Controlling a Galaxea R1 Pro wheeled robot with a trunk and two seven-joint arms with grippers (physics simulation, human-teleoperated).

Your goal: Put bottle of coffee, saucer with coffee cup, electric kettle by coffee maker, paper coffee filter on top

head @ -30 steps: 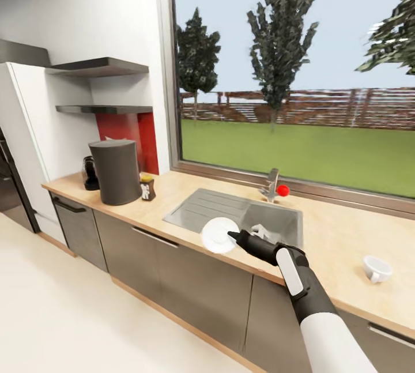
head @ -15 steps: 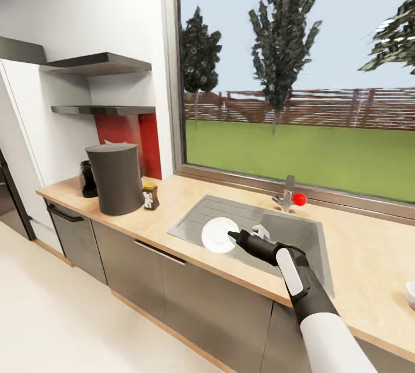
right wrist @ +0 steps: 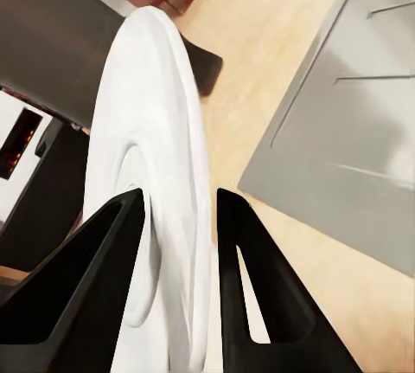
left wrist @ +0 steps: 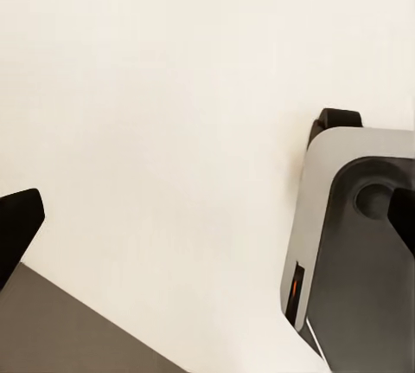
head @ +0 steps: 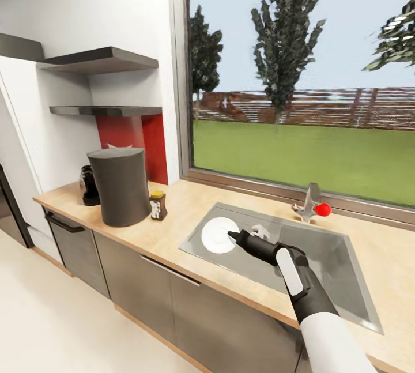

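— What's my right claw (head: 232, 236) doing?
— Clamped on the saucer's (head: 219, 234) rim, holding it over the sink (head: 323, 257).
— And beyond it?
— Coffee maker (head: 123, 186) on the bench (head: 173, 220), coffee bottle (head: 157, 205) beside it.
— My left claw (left wrist: 207, 217)?
— Spread wide above the floor (left wrist: 173, 113).

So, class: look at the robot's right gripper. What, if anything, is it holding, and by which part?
The right gripper holds the white saucer by its rim, one finger on each face. The left gripper's fingers are apart, with nothing between them.
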